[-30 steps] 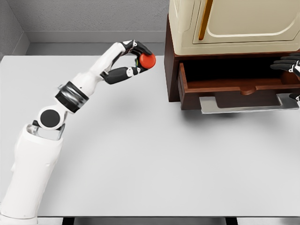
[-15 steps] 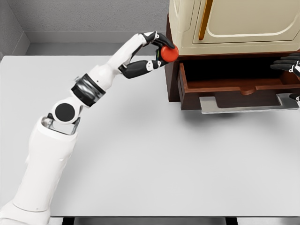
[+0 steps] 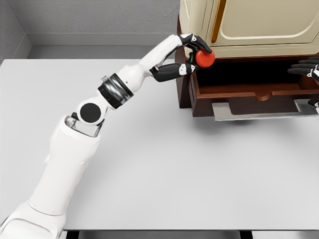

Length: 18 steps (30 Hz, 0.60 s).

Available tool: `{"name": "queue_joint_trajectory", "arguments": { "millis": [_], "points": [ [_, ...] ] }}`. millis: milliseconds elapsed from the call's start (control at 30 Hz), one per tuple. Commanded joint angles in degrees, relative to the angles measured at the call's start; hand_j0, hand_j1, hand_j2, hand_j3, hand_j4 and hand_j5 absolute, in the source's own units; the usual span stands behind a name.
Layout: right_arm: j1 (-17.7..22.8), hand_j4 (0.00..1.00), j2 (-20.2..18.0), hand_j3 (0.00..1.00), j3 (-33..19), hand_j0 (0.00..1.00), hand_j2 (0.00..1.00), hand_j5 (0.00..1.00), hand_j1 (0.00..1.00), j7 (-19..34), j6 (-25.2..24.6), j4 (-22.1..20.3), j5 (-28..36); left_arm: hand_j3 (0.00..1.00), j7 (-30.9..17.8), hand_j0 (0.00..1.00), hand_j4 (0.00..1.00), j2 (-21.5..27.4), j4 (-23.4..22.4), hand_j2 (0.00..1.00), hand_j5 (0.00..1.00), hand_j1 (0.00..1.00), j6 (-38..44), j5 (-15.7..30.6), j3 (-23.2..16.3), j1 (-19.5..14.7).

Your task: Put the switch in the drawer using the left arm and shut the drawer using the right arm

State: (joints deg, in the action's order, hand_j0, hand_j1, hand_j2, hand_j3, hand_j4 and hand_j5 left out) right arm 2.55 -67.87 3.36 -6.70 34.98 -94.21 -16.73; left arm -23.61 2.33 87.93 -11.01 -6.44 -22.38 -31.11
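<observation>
Smooth matt grey table point(image 3: 164, 169); dark reddish-brown wood drawer point(image 3: 239, 92) with a flat pale metal-looking handle point(image 3: 259, 110). Glossy red switch point(image 3: 205, 59) in the black-fingered left hand point(image 3: 192, 55), beneath a satin cream cabinet point(image 3: 254, 25).

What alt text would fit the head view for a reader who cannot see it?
The left robot hand holds a red switch at the left end of an open brown drawer, under a cream cabinet on a white table. The right robot hand shows only as dark fingers at the right edge.
</observation>
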Motion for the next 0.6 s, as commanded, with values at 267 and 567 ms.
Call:
{"name": "queue_joint_trajectory", "arguments": {
  "millis": [267, 567],
  "points": [
    [0.00, 0.90, -0.15, 0.90, -0.02, 0.90, 0.90, 0.90, 0.90, 0.02, 0.02, -0.01, 0.38, 0.51, 0.06, 0.51, 0.51, -2.33, -0.39, 0.51, 0.51, 0.51, 0.03, -0.94, -2.22, -0.88],
    [0.00, 0.91, -0.07, 0.91, -0.02, 0.91, 0.91, 0.91, 0.91, 0.02, 0.02, 0.43, 0.38, 0.51, 0.06, 0.51, 0.51, -2.33, -3.64, 0.51, 0.51, 0.51, 0.12, -4.90, -3.28, -3.52]
  ]
}}
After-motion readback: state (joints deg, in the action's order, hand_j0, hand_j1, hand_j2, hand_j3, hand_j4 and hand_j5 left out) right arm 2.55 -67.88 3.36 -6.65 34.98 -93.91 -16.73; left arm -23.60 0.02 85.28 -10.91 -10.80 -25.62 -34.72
